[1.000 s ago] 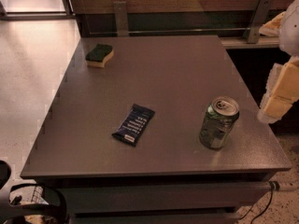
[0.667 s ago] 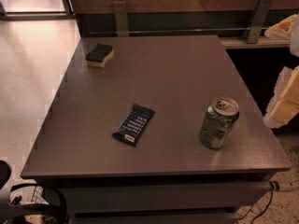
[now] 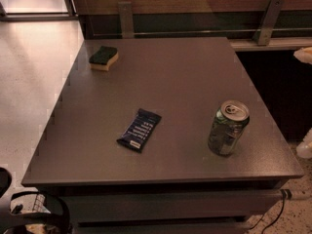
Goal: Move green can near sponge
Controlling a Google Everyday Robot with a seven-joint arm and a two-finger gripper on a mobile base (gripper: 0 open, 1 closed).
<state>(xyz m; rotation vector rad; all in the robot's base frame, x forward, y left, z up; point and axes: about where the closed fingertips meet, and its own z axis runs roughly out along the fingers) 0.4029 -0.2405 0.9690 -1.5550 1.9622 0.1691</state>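
Observation:
The green can (image 3: 227, 127) stands upright on the dark grey table (image 3: 180, 77), near its front right corner, with its silver top and pull tab showing. The sponge (image 3: 104, 57), dark green on a pale yellow base, lies near the table's far left corner, well apart from the can. My gripper is only just in view. Only two pale parts of it show at the right edge, one high (image 3: 304, 54) and one low (image 3: 305, 147), both off the table and to the right of the can.
A flat dark blue snack wrapper (image 3: 139, 129) lies on the table left of the can, toward the front. A wall rail with two metal brackets (image 3: 126, 18) runs behind the table. Pale floor (image 3: 34, 72) lies to the left. A dark base part (image 3: 34, 213) sits bottom left.
My pale arm has drawn back to the right and mostly left the view. The can, sponge and wrapper have not moved.

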